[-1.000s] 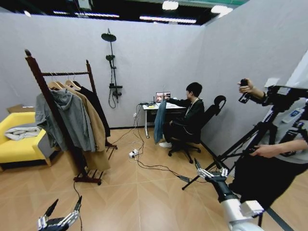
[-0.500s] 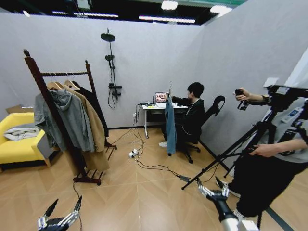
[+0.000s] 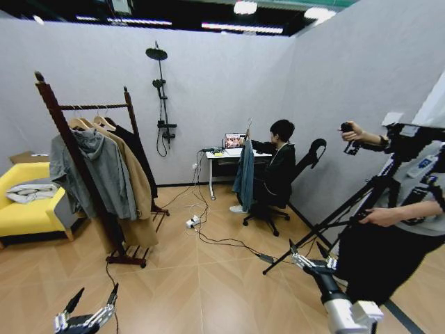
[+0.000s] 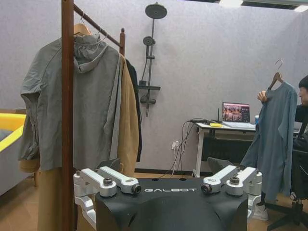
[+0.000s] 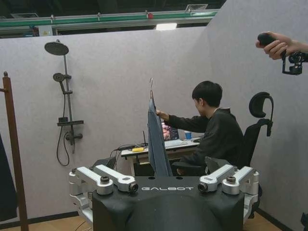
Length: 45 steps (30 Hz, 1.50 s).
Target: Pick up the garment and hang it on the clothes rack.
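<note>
A seated person at the far desk holds up the garment [image 3: 245, 170], a teal long-sleeved top on a wooden hanger. It also hangs from that hand in the left wrist view [image 4: 274, 139] and appears edge-on in the right wrist view [image 5: 156, 144]. The clothes rack [image 3: 67, 142] stands at the left, with its post also visible [image 4: 67, 120] [image 5: 12, 144]. My left gripper [image 3: 96, 289] is open low at the left, far from both. My right gripper [image 3: 310, 252] is open low at the right, several steps short of the garment.
A grey hoodie [image 3: 97, 174], a tan coat and a black coat hang on the rack. A yellow sofa [image 3: 28, 209] is at the far left. Cables and a power strip [image 3: 192, 222] cross the floor. A tripod [image 3: 368, 202] and a standing person crowd the right.
The seated person has moved the garment a little to the right and holds it up by its hanger. My right gripper dropped lower. The left gripper has not moved.
</note>
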{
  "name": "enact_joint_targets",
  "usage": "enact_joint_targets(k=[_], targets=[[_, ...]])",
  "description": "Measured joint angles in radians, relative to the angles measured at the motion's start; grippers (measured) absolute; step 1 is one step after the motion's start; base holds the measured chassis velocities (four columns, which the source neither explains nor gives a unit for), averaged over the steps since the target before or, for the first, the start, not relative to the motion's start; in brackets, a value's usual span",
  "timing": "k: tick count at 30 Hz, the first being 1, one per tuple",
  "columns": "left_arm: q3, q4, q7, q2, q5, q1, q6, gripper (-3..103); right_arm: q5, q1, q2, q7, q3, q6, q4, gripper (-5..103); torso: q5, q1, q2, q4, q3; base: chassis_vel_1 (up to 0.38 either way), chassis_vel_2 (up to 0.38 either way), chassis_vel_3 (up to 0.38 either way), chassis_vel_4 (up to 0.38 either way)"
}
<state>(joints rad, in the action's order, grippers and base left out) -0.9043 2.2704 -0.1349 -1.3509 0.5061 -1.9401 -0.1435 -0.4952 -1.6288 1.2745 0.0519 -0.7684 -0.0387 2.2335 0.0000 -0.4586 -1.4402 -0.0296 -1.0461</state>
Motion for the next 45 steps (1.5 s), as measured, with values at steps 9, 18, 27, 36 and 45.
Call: enact_joint_targets(k=[9, 18, 27, 36, 45], targets=[[0.0, 0.0, 0.0, 0.0, 0.0, 0.0, 0.0, 100, 0.033, -0.017, 0.007, -0.003, 0.009, -0.038, 0.01, 100, -0.0001, 0.0, 0.0, -0.0002, 0.0, 0.0, 0.0, 0.0, 0.0], [0.0, 0.0, 0.0, 0.0, 0.0, 0.0, 0.0, 100, 0.095, -0.019, 0.031, -0.003, 0.018, -0.079, 0.015, 100, 0.0, 0.0, 0.0, 0.0001, 0.0, 0.0, 0.0, 0.0, 0.0], [0.0, 0.0, 0.0, 0.0, 0.0, 0.0, 0.0, 100, 0.022, -0.026, 0.014, -0.005, -0.012, -0.046, 0.017, 100, 0.0, 0.0, 0.0, -0.0001, 0.0, 0.0, 0.0, 0.0, 0.0], [0.0, 0.0, 0.0, 0.0, 0.0, 0.0, 0.0, 100, 0.022, -0.007, 0.006, -0.008, -0.005, -0.037, 0.017, 100, 0.0001, 0.0, 0.0, 0.0, 0.0, -0.038, 0.038, 0.041, -0.034], [0.0, 0.0, 0.0, 0.0, 0.0, 0.0, 0.0, 100, 0.022, 0.002, -0.008, -0.009, -0.01, -0.037, 0.013, 100, 0.0005, 0.0, 0.0, 0.0003, 0.0, -0.169, 0.174, 0.18, -0.188]])
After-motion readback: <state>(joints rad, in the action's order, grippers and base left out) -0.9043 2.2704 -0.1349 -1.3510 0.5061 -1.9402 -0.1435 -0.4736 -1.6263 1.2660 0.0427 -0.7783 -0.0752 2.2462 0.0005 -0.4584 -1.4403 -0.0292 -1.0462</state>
